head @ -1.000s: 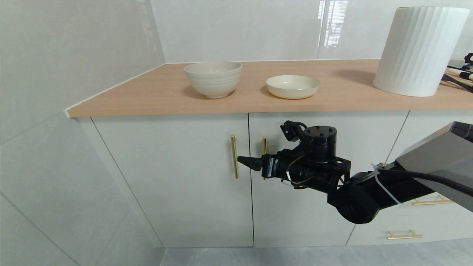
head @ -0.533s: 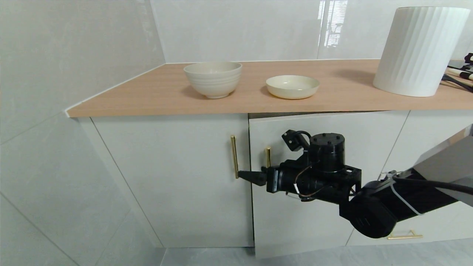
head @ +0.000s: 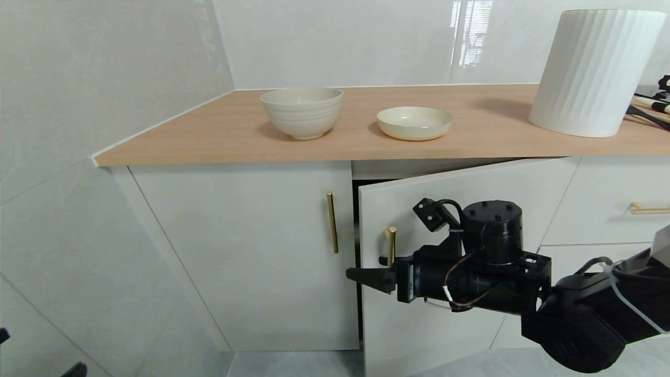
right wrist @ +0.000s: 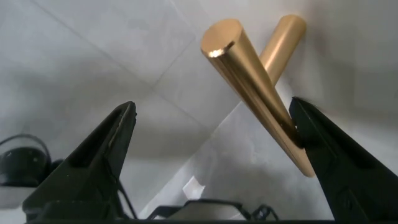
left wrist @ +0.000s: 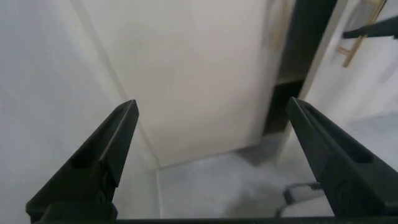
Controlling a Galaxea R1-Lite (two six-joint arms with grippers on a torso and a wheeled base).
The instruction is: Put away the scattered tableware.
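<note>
Cream ribbed bowl (head: 302, 111) upright on counter (head: 209, 141), shallow cream dish (head: 414, 122) beside it

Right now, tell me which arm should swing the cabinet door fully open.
Right. The right gripper sits open at the gold handle of the partly open door, with the bar beside one finger. The left gripper hangs open low near the floor, facing the closed door, away from that handle.

Glossy white tiled walls (head: 104, 78), wooden countertop (head: 209, 137), pale cabinets (head: 235, 251), grey floor (head: 293, 364).
</note>
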